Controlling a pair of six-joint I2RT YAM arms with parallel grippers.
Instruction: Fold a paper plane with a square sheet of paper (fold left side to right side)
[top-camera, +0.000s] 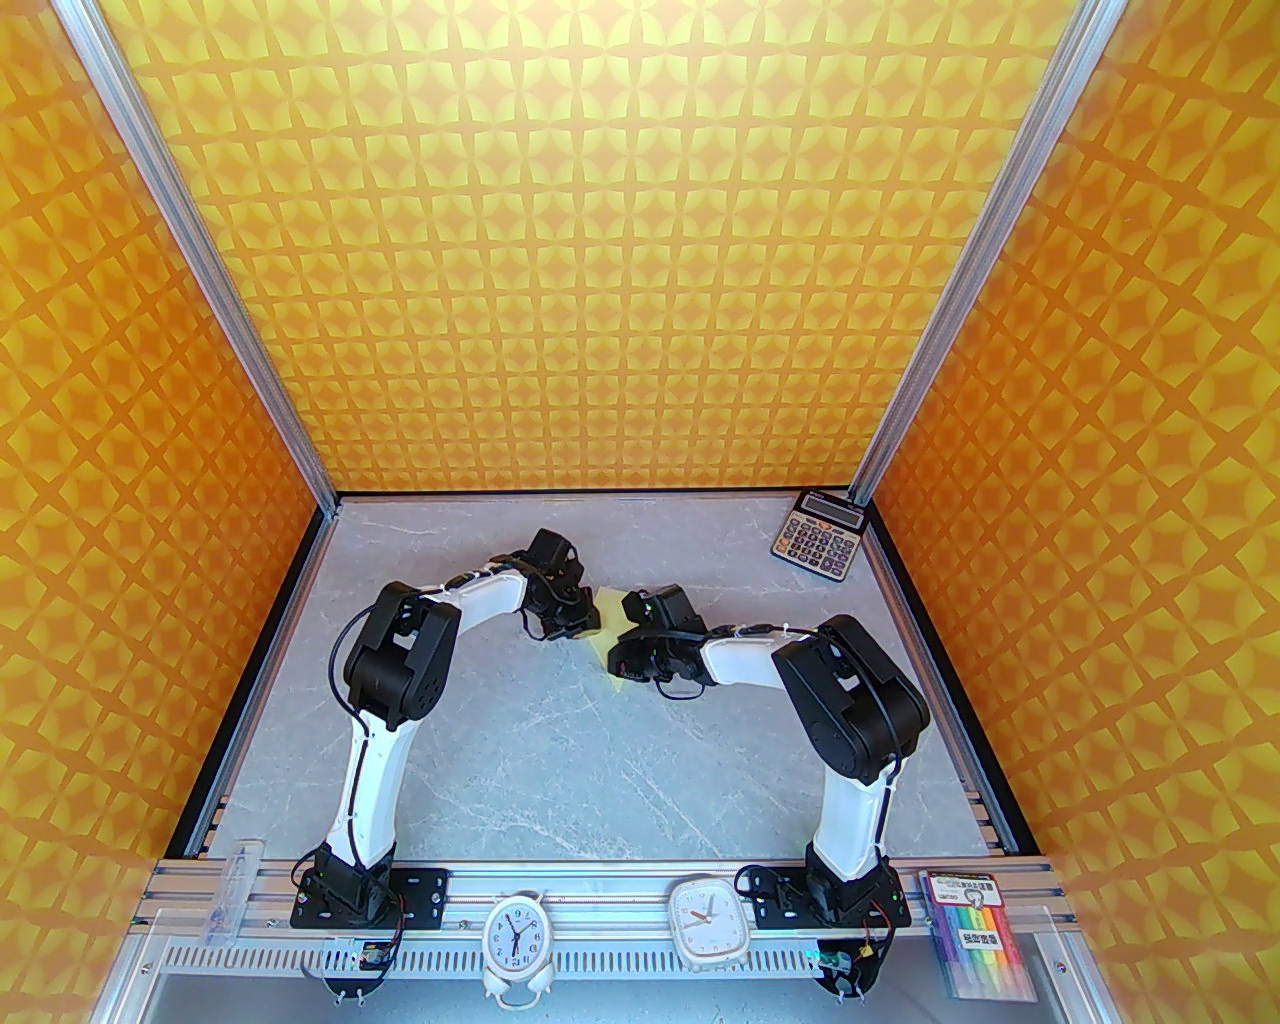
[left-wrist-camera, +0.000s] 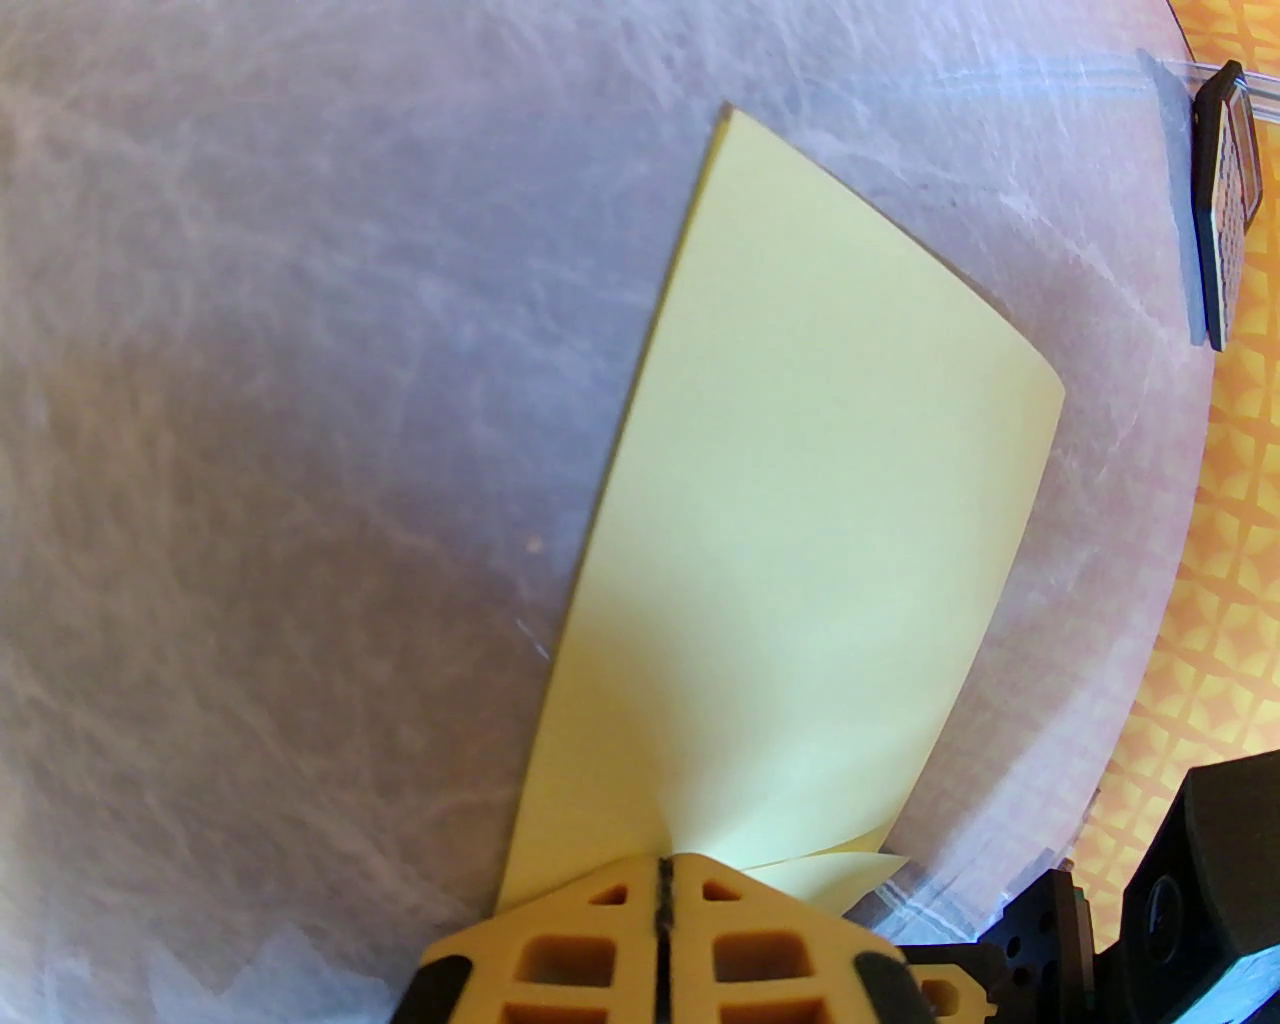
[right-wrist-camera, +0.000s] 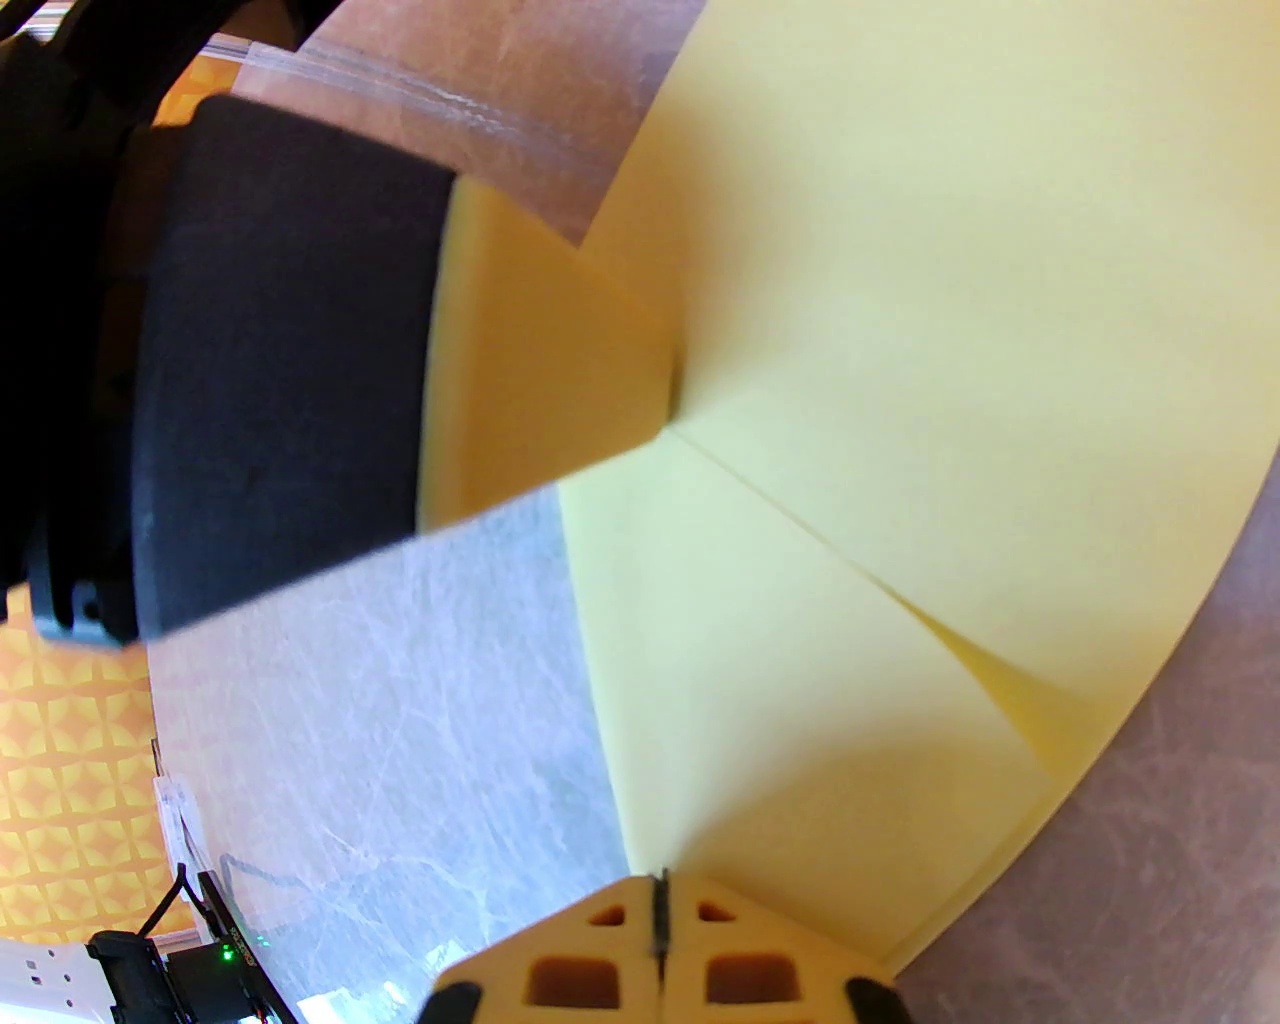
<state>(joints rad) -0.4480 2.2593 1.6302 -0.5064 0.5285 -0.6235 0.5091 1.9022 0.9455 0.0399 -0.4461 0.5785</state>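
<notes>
In the left wrist view, the square sheet of paper (left-wrist-camera: 800, 480) is seen running from bottom centre toward the upper middle of the frame, above the grey marbled table (left-wrist-camera: 250, 400). Its near edge is clamped by the left pincer (left-wrist-camera: 662, 868), whose tan latticed fingers are pressed together on it. The sheet is matte, pale yellow and unmarked. Its right corner is softly bowed, and a second layer curls out below it at the bottom. A calculator (left-wrist-camera: 1225, 200) is seen at the upper right edge.

In the right wrist view, the upper right is taken up by the paper. Another edge is gripped at bottom centre by the right pincer (right-wrist-camera: 658, 885), which is closed on it. A straight layer edge is seen crossing diagonally, one layer lapped over the other.

In the top view, only a small yellow patch (top-camera: 607, 607) is seen between the two wrists, a little below the frame's centre.

The sheet is judged very light and limp, easily creased or torn, and smooth enough to slip. It is best taken at edges or corners and drawn gently.
</notes>
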